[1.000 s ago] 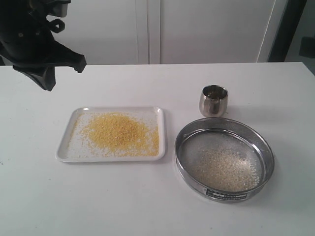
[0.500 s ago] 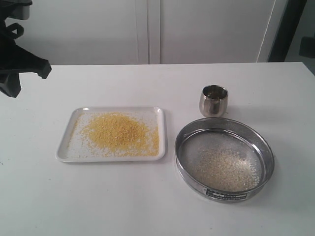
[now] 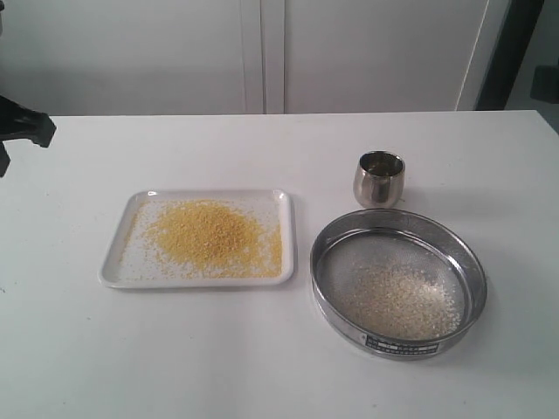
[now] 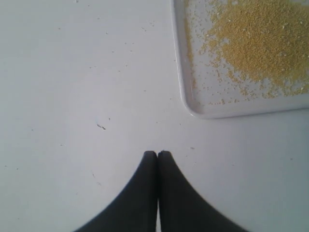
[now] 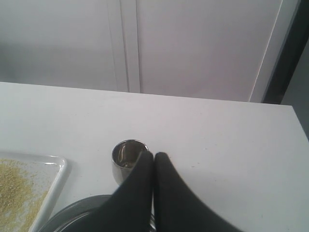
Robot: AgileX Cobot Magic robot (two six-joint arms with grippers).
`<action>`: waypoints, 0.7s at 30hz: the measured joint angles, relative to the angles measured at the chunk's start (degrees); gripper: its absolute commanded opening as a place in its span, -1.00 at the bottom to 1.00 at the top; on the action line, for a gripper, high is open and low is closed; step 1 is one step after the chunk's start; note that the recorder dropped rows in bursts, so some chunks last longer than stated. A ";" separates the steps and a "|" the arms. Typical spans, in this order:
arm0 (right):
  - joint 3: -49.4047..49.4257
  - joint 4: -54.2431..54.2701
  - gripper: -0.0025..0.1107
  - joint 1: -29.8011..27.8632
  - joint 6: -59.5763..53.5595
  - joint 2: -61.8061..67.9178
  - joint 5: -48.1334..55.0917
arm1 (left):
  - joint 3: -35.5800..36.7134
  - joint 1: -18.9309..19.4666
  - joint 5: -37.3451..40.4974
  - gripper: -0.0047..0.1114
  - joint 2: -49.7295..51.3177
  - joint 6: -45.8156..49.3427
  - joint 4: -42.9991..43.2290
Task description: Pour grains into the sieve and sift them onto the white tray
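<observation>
The white tray [image 3: 112, 262] lies left of centre on the table with fine golden-yellow grains [image 3: 210, 234] heaped on it. To its right rests the round steel sieve [image 3: 467, 262], holding coarser pale grains [image 3: 402, 301] on its mesh. My left gripper [image 4: 157, 153] is shut and empty, above bare table beside the tray's corner [image 4: 193, 108]; in the exterior view only a dark part of the left arm [image 3: 22, 127] shows at the far left edge. My right gripper [image 5: 154, 155] is shut and empty, held high and pointing nearly level toward the cup and wall.
A small steel cup [image 3: 379, 179] stands upright just behind the sieve, also seen as the cup [image 5: 123, 159] in the right wrist view. A few stray grains dot the table [image 4: 101, 126] near the tray. A white wall with a dark post runs behind the table.
The left arm has drawn back to the left, from above the table's back left corner to almost out of the exterior view. Tray, sieve and cup have not moved.
</observation>
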 measured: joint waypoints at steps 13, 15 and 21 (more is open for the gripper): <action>0.00 0.00 -0.96 0.00 0.00 0.00 0.00 | 6.77 5.06 -2.29 -0.92 -6.28 0.00 -0.88; 0.00 0.00 -0.96 0.00 0.00 0.00 0.00 | 7.77 5.97 -2.63 -0.92 -7.51 0.00 -0.88; 0.00 0.00 -0.96 0.00 0.00 0.00 0.00 | 12.32 8.32 -5.86 -0.92 -11.65 0.00 -1.03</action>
